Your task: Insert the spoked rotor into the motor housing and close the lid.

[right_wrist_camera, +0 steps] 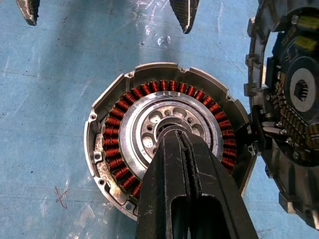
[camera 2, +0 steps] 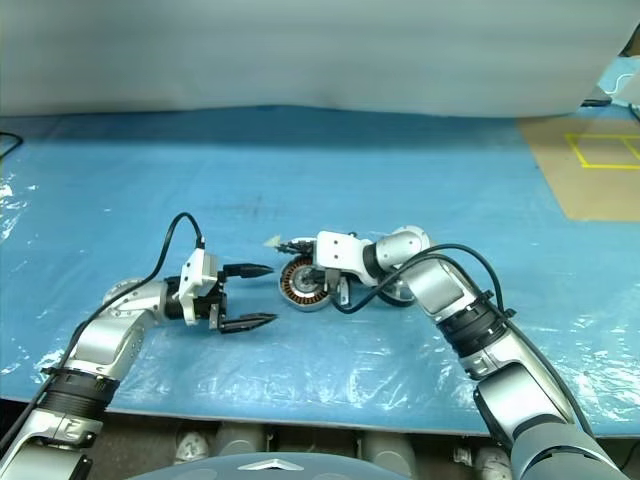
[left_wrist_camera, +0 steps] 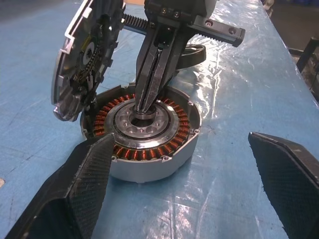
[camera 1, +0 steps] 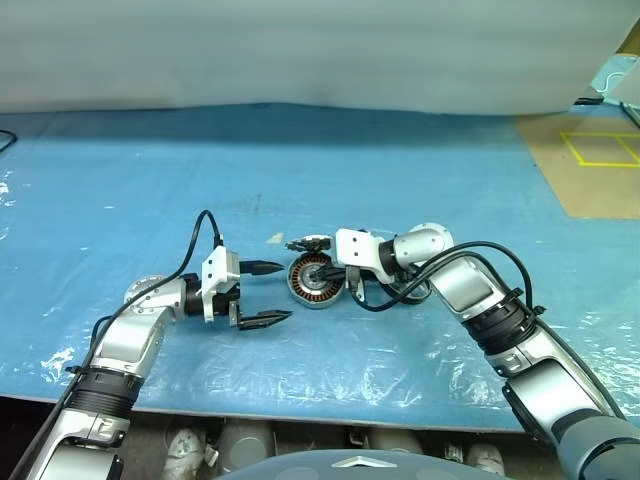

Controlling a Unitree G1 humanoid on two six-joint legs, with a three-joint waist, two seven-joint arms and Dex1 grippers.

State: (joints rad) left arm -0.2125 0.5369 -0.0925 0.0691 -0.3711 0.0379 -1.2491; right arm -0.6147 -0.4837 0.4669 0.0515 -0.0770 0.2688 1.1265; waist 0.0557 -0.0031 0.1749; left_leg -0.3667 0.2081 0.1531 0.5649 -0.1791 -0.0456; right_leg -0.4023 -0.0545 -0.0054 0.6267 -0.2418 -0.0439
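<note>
The motor housing sits on the blue sheet with its copper windings and silver hub exposed. The lid stands tilted up at the housing's far edge, its ribbed dark underside facing the opening. My right gripper is shut, holds nothing, and has its tips resting in the hub's centre hole. My left gripper is open just left of the housing, with nothing between its fingers. The spoked rotor lies on the sheet behind the right gripper, partly hidden by that arm.
The blue plastic-covered sheet spreads wide on all sides. A small pale scrap lies just behind the housing. Brown flooring with yellow tape is at the far right. The sheet's front edge runs close below the arms.
</note>
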